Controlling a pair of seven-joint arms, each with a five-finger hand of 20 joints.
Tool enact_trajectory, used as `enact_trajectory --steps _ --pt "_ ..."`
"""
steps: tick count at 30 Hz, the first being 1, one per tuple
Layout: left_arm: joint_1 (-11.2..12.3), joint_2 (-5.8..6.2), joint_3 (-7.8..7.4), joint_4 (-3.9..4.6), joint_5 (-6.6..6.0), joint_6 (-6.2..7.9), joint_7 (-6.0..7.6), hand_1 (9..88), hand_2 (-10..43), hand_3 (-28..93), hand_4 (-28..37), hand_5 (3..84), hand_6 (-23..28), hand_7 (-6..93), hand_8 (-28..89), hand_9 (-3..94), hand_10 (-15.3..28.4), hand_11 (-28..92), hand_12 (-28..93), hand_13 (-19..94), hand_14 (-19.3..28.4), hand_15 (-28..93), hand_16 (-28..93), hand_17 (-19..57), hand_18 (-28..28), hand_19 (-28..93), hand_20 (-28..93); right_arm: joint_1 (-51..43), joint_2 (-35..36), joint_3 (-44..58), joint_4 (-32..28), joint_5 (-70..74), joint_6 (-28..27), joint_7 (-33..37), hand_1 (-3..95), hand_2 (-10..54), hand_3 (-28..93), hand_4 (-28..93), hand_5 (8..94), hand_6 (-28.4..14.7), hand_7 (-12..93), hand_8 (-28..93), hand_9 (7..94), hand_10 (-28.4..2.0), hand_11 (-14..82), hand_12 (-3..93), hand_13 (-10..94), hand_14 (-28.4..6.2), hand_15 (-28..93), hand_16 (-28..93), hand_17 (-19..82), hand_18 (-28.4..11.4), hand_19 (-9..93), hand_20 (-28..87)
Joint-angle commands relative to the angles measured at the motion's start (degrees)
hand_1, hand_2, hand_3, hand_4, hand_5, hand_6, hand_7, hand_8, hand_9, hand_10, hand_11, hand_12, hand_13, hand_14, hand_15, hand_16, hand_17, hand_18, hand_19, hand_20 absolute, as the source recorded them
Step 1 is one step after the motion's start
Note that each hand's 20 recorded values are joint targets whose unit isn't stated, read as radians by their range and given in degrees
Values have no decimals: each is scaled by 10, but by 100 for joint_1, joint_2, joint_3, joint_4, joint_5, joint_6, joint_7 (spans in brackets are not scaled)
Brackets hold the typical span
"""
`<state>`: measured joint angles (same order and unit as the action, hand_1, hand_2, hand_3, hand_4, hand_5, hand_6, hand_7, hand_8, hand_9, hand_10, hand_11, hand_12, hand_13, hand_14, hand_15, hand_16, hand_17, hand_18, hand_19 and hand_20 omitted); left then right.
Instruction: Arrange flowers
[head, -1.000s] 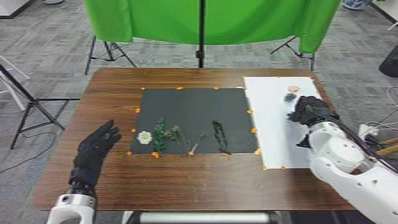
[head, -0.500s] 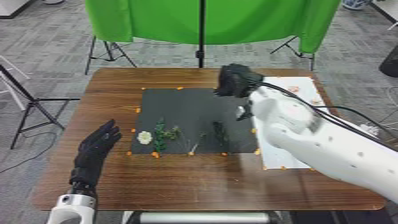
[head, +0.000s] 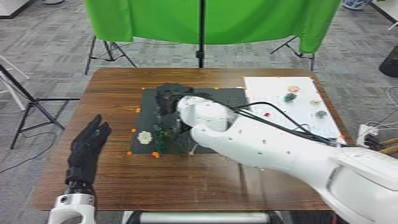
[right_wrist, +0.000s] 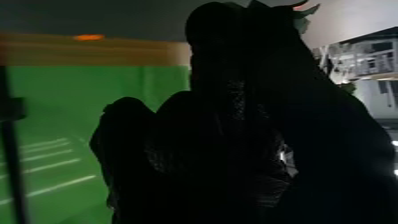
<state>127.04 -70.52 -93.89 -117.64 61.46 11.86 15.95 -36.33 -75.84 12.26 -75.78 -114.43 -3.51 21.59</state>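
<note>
Right hand (head: 173, 96) over dark sheet (head: 233, 93), by far edge

One dark mat (head: 233, 95) lies on one table (head: 115, 185). Right of the mat is one white sheet (head: 271, 90) with at least four small flowers (head: 293, 89). One white flower (head: 145, 137) and one leafy sprig (head: 161, 142) lie on the mat. At least five orange bits (head: 155, 155) edge it; one green cloth (head: 151, 22) hangs beyond it.
</note>
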Motion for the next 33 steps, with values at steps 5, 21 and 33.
enact_trajectory --steps 5,21,33 --pt "24 11 75 22 11 -158 -20 268 -72 633 -209 322 111 -9 -41 318 158 82 66 236 164 128 4 20 134 86 159 100 -446 54 603 -310 61 30 579 -95 586 -184 779 2 275 134 893 -94 264 357 904 -22 641 345 672 -108 932 639" --pt "-34 36 62 69 4 -307 -87 269 -73 632 -205 315 101 -10 -38 315 146 88 83 245 174 156 13 13 137 89 161 -68 -278 182 582 -298 -290 121 516 -95 584 -164 738 -8 230 111 852 -113 293 292 882 -32 647 347 651 -115 932 638" --pt "-112 59 70 110 13 -398 -147 270 -73 630 -204 319 101 -7 -37 323 143 97 102 250 178 174 10 11 140 89 162 -109 -177 210 444 -227 -177 216 464 -95 610 -164 714 -10 195 82 830 -123 306 262 873 -36 649 345 642 -118 932 635"
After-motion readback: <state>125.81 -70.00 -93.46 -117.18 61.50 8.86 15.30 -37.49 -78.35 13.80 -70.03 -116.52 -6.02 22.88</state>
